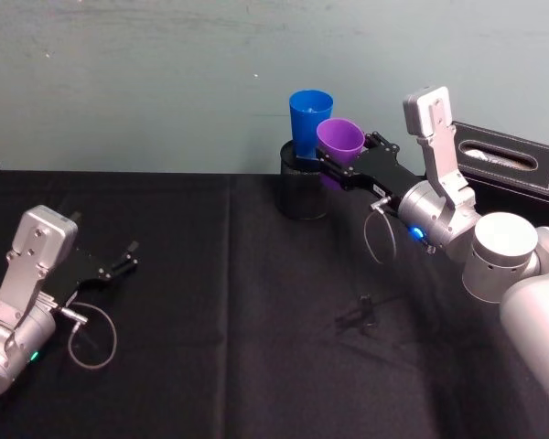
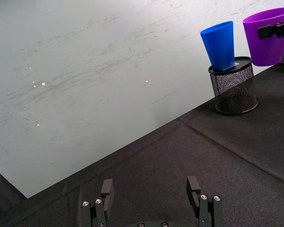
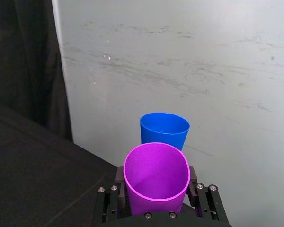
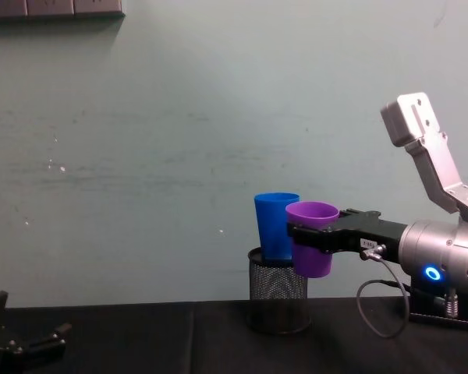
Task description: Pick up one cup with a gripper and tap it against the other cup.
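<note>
While your right gripper point(image 1: 344, 163) clamped purple cup point(image 1: 339, 137) aloft, cup hung just beside blue cup point(image 1: 309, 114), narrow gap between; blue cup stood on mesh holder point(image 1: 302, 194). Left gripper point(image 1: 126, 258) parked on table point(image 1: 256, 347), fingers apart.

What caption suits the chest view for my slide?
Right gripper holds the purple cup aloft beside the blue cup standing on a mesh holder; left gripper idle.

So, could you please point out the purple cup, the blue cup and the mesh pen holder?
purple cup point(image 4: 313, 263), chest view, on its lower side wall.
blue cup point(image 1: 306, 123), head view, on its outer side wall.
mesh pen holder point(image 2: 234, 90), left wrist view, on its mesh wall.
</note>
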Available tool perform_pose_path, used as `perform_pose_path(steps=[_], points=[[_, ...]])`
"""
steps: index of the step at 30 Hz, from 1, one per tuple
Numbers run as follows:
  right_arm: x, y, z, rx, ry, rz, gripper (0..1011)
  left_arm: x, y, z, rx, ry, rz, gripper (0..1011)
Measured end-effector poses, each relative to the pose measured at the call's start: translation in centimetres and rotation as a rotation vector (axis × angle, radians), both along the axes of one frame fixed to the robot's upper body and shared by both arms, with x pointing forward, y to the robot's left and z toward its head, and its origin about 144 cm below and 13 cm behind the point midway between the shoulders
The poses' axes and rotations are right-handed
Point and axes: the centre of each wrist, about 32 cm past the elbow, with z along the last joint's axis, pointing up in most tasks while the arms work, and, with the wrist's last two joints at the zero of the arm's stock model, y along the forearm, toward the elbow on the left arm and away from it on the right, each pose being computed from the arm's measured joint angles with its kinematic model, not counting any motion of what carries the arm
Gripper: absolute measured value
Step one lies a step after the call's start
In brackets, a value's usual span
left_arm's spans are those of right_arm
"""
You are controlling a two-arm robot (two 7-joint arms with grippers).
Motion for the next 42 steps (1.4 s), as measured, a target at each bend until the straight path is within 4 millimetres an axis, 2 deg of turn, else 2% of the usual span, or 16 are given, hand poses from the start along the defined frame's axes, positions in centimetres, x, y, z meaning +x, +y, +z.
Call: perform_pose_path(steps=[42], points=[[-0.58,-0.47,0.43,0.011,-0.018,0.011,735,0.0,0.0,0.0,0.0,0.0,0.0,1011]])
